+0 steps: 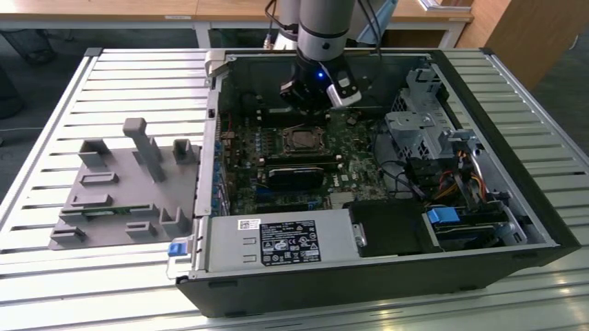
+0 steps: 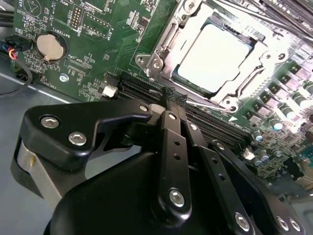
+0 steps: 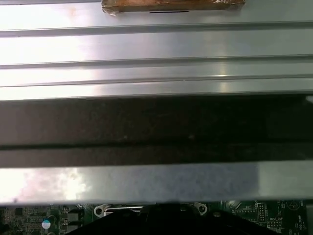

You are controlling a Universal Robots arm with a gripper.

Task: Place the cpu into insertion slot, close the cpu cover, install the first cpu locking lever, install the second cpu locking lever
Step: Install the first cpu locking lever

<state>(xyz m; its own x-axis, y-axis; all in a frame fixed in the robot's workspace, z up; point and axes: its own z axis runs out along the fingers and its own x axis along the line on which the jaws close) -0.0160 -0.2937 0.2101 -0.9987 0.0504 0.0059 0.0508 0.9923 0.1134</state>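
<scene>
Open computer case [image 1: 543, 227] lies flat, motherboard [image 2: 93, 29] exposed for socket work. My gripper [image 2: 172, 100], fingers pressed together and empty, hovers just beside insertion slot [image 2: 161, 41]. Cpu [image 2: 215, 56] sits seated inside slot, cpu cover [image 2: 247, 81] framing it.

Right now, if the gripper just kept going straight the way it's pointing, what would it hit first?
Probably the silvery edge of the cpu cover: in the second wrist view the gripper has its shut fingers aimed there, just short of the cpu in the insertion slot. Depth is hard to judge.
</scene>
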